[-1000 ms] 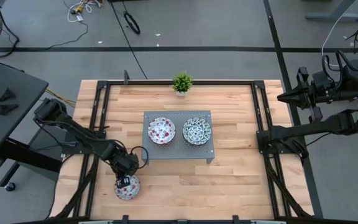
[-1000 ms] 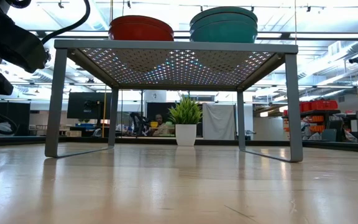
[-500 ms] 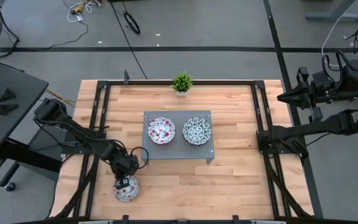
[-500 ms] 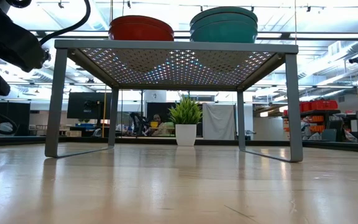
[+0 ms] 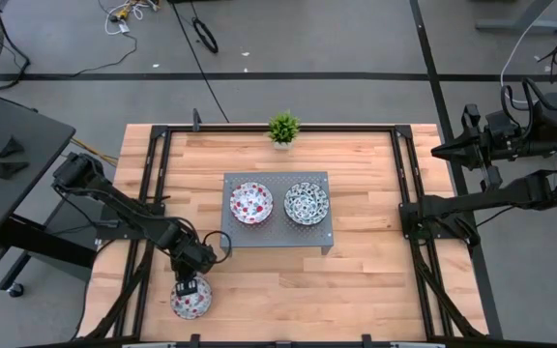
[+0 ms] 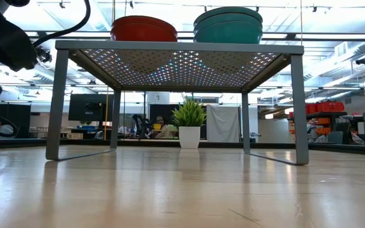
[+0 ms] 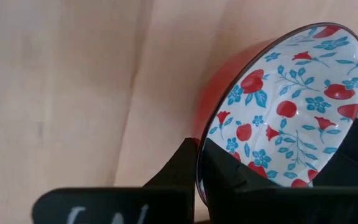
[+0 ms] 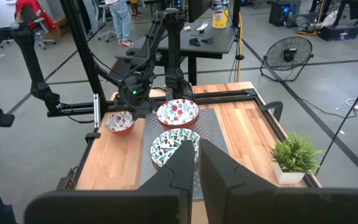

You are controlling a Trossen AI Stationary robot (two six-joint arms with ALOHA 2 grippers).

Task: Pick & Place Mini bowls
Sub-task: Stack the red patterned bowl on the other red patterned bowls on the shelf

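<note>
My left gripper (image 5: 186, 286) is near the table's near-left corner, shut on a mini bowl (image 5: 190, 301) that is red outside and white with red flowers inside (image 7: 284, 112). Two stacks of mini bowls sit on the grey perforated stand (image 5: 278, 233): a red-flowered one (image 5: 250, 203) and a blue-green patterned one (image 5: 307, 203). In the low view they show as a stack of red bowls (image 6: 143, 28) and a stack of teal bowls (image 6: 228, 24) on top of the stand. My right gripper (image 8: 197, 163) waits shut beyond the table's right edge (image 5: 453, 150). My left gripper pinches the bowl's rim (image 7: 202, 127), one finger (image 7: 180, 168) outside on the red wall and one finger (image 7: 229, 180) inside on the flowered face. It comes from above. Whether the bowl's base touches the wood cannot be told.
A small green potted plant (image 5: 283, 128) stands at the table's far edge, behind the stand. Bare wood lies under the stand (image 6: 176, 45) between its legs and along the near and right sides. People stand in the room beyond (image 8: 120, 18).
My left gripper has moved toward the table's near edge and a little left, staying shut on the red-flowered bowl. The bowl has gone with it, closer to the near-left corner.
</note>
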